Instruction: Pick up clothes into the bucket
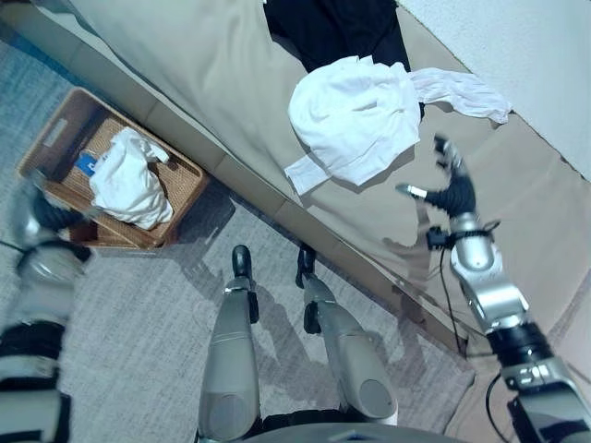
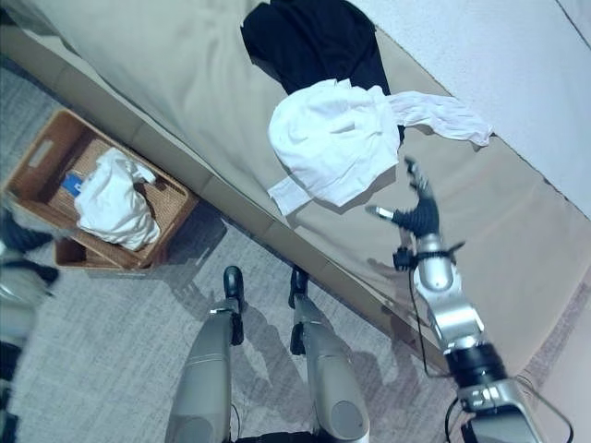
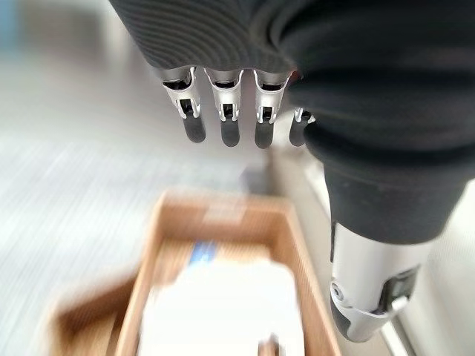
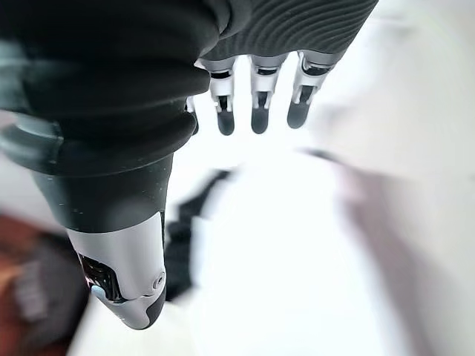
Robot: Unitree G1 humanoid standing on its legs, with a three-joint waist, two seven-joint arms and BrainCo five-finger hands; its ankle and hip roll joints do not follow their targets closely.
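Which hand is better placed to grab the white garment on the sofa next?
Right. The right hand hovers open beside the white garment; the left hand is over the basket.

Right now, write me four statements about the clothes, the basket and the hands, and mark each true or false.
1. A white garment lies inside the wicker basket. True.
2. The right hand grips the white shirt on the sofa. False: its fingers are spread and it hovers beside the shirt, holding nothing.
3. A black garment lies on the sofa, partly under the white shirt. True.
4. The left hand carries a shirt. False: it holds nothing, fingers straight above the basket.
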